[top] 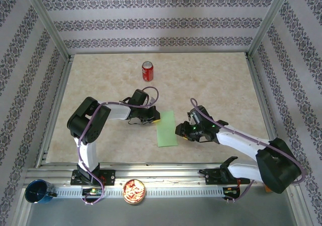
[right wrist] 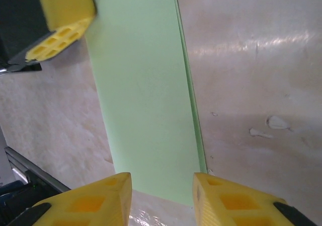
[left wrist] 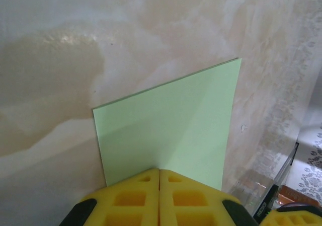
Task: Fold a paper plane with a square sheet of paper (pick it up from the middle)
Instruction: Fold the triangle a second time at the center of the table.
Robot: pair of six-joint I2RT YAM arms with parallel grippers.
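The light-green sheet of paper [top: 167, 129] lies flat on the table, folded into a narrow rectangle, with a thin strip of the lower layer showing along one long edge [right wrist: 193, 115]. My left gripper [top: 155, 118] is at its upper left edge, its yellow pads pressed together with the tip over the paper [left wrist: 166, 130]. The left gripper [left wrist: 160, 171] holds nothing that I can see. At the sheet's right edge my right gripper [top: 179, 130] is open, and its fingers [right wrist: 105, 196] are by the long side of the paper [right wrist: 146, 100]. The left gripper's finger [right wrist: 60, 29] shows at the far end.
A red soda can [top: 147, 71] stands upright at the back of the beige table [top: 216, 80]. A blue cup [top: 39, 192] and a bowl of snacks [top: 134, 191] sit on the front rail. Patterned walls and metal frame posts enclose the table.
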